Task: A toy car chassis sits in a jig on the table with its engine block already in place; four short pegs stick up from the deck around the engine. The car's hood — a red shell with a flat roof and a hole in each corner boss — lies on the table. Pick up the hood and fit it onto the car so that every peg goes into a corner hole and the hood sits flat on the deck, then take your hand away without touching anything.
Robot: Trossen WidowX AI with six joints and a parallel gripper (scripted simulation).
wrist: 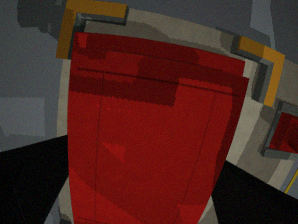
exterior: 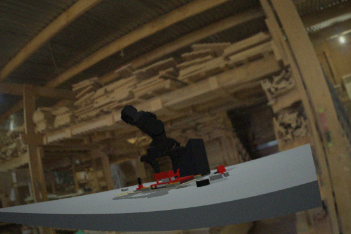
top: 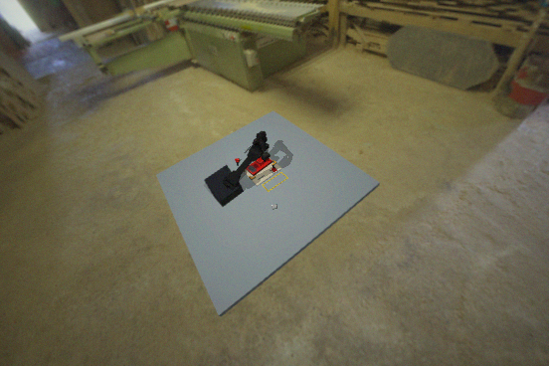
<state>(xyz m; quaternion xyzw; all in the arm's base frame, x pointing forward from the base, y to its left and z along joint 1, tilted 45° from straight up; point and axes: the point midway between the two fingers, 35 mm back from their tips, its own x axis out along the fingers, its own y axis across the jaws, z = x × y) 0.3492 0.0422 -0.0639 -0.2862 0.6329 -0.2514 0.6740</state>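
Observation:
The red hood is between the black fingers of my gripper, which is shut on its two sides. The hood is low over the red chassis; a strip of chassis shows past the hood's far edge in the wrist view. Something grey shows beneath the hood in the exterior view. The pegs and corner holes are hidden or too small to make out, and I cannot tell whether the hood touches the deck.
The jig's pale plate has yellow corner brackets. Beside it is a small holder with a red piece. A yellow dashed rectangle is marked nearby. Another red object stands near the arm's base.

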